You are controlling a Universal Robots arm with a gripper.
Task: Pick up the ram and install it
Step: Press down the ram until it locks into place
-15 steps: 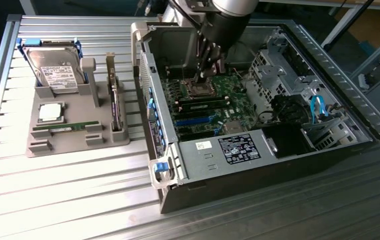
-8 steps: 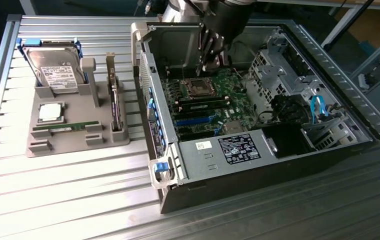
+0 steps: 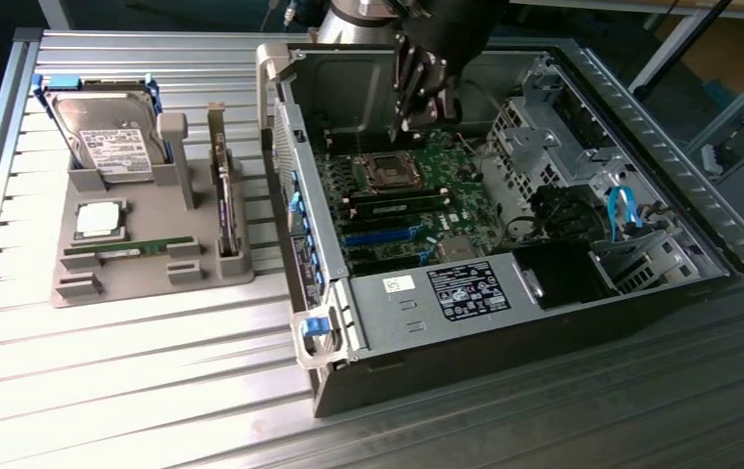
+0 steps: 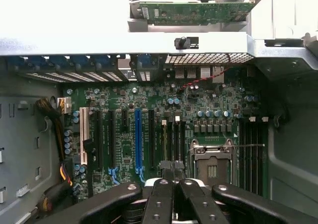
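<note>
Ram point(image 3: 129, 250) lies flat in the grey holder point(image 3: 150, 283), left of frame in the exterior view. My jaws point(image 3: 414, 115) are shut, holding nothing, above the motherboard point(image 3: 405, 210) inside the open case point(image 3: 528, 322).

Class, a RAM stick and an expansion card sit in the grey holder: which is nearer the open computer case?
The expansion card alongside the case wall, at the holder's edge; the RAM stick lies crosswise beside the silver processor.

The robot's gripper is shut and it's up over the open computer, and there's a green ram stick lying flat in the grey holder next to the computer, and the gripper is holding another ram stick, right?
Not quite. The gripper is shut and over the open computer, and a ram stick does lie flat in the grey holder. But the wrist view shows the closed fingers holding nothing.
</note>
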